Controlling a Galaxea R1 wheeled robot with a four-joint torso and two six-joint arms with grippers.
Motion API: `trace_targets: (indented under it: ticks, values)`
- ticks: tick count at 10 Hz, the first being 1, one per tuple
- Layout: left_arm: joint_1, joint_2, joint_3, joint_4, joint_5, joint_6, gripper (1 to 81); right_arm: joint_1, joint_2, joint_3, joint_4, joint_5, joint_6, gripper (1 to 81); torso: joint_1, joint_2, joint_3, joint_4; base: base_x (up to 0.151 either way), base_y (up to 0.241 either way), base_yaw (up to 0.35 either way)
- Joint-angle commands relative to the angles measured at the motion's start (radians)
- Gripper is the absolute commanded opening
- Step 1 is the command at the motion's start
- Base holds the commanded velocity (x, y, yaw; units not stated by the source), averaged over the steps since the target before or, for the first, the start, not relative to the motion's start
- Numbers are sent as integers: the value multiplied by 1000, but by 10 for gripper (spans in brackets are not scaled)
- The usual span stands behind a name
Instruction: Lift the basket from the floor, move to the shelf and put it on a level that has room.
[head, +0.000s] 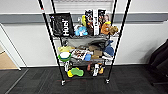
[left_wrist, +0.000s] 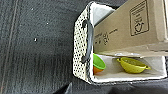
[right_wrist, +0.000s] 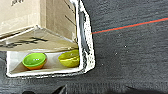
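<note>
Shelf (head: 85, 42) was seen ahead against wall, on dark carpet floor (head: 37, 82), lower tiers crowded. In left wrist view, basket (left_wrist: 80, 50) was seen close below camera, dark handle (left_wrist: 88, 41) facing it. Cardboard box (left_wrist: 130, 22) and bowls were inside basket. State of both grippers could not be told.

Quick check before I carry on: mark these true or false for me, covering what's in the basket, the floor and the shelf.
1. A cardboard box sits in the basket. True.
2. The basket holds a green bowl and a yellow-green colander. True.
3. The basket's handle is white. False: it is dark.
4. The shelf ahead has bare lower tiers. False: they are crowded with packets and toys.
5. A red line crosses the floor near the basket. True.
</note>
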Motion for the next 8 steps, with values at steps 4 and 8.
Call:
trace_targets:
  ticks: [4, 8]
  values:
    - [-126, -27, -15, -43, 87, 1, 811, 143, -17, 17, 54, -80, 2, 811, 125, -196, 0, 0, 0, 0, 0]
    - [-138, -30, -15, -43, 110, 0, 811, 157, -12, 14, 80, -80, 2, 811, 148, -236, 0, 0, 0, 0, 0]
